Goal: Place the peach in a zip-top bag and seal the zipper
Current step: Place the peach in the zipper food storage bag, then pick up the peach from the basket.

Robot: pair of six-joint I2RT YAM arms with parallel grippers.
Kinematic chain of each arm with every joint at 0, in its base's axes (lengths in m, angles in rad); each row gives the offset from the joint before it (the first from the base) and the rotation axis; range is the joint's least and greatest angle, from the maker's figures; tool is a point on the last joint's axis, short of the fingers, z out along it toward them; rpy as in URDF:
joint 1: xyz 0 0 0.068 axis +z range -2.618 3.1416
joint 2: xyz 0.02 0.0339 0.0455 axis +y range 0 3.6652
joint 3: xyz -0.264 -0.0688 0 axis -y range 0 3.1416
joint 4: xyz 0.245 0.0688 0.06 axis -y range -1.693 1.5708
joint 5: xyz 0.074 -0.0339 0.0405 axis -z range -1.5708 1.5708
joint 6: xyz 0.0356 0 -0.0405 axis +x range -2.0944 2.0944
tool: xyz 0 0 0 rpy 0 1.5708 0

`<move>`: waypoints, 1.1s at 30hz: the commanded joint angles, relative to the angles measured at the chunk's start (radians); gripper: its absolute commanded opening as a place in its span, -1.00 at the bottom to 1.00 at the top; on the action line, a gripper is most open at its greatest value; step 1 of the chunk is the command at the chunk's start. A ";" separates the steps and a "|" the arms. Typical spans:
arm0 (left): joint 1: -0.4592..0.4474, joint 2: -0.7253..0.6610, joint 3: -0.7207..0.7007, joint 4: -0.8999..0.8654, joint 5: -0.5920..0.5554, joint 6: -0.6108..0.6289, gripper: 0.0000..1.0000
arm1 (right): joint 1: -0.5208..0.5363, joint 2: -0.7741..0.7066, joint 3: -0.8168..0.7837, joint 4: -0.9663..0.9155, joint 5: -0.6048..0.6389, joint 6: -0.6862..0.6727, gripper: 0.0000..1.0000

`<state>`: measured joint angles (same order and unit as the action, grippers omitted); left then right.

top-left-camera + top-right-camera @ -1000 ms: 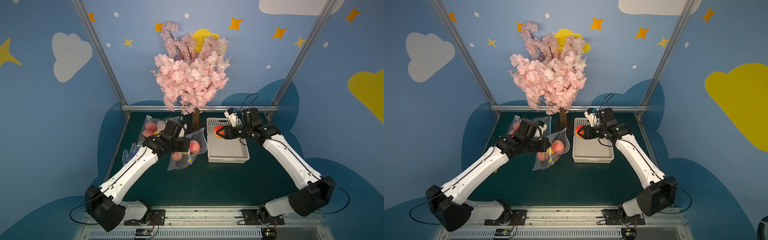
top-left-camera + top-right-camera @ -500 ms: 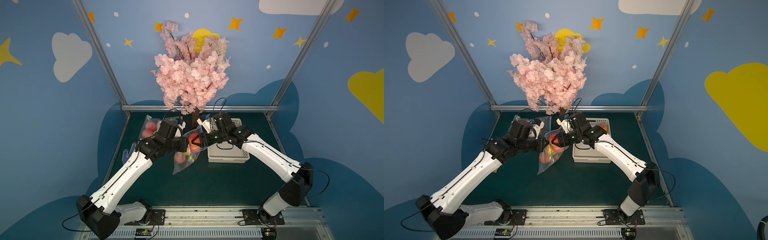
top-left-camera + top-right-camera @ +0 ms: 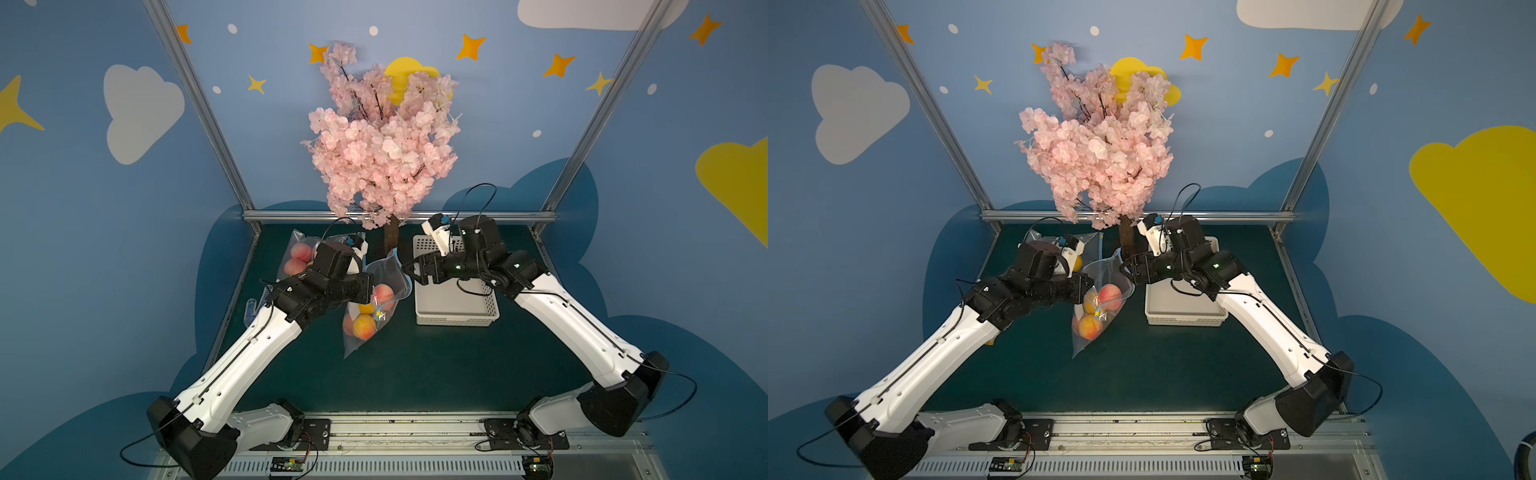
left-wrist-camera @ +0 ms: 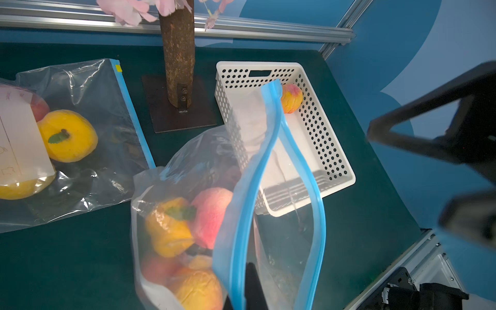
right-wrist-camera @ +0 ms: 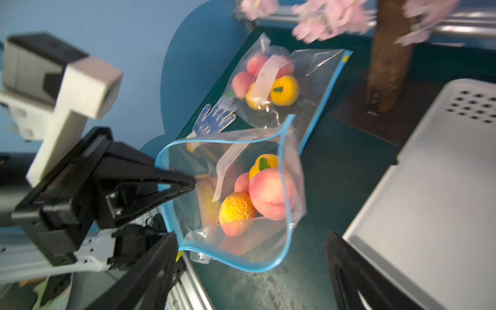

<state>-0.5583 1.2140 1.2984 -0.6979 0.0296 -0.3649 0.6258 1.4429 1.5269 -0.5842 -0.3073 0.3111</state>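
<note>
I think the drop-in step is not done and the last peach comes next: I must fetch it from the basket. The white basket [image 4: 338, 182] has one peach [image 4: 291, 98] in a corner. A flat bag [image 4: 88, 88] behind holds more fruit. My left gripper [image 5: 192, 183] is clamped on the open bag [image 5: 236, 252], with the pink peach [image 5: 268, 193] inside. My right gripper [image 3: 410, 272] is spread wide, empty, just beside the bag.

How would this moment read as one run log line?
zip-top bag: unsealed, peaches inside | left gripper: shut on its rim | right gripper: open, empty | basket: one peach
</note>
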 commanded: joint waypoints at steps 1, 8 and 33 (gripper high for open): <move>-0.002 0.005 0.006 0.009 0.002 0.009 -0.94 | -0.087 0.047 -0.057 -0.010 0.187 0.010 0.75; -0.003 0.011 -0.009 0.017 0.026 0.002 -0.94 | -0.217 0.303 0.024 -0.068 0.560 -0.092 0.72; -0.002 0.042 -0.008 0.026 0.036 0.001 -0.94 | -0.290 0.924 0.495 -0.158 0.789 -0.260 0.63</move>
<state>-0.5591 1.2579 1.2976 -0.6865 0.0547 -0.3660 0.3511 2.3402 1.9919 -0.6907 0.5125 0.0555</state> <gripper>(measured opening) 0.047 0.821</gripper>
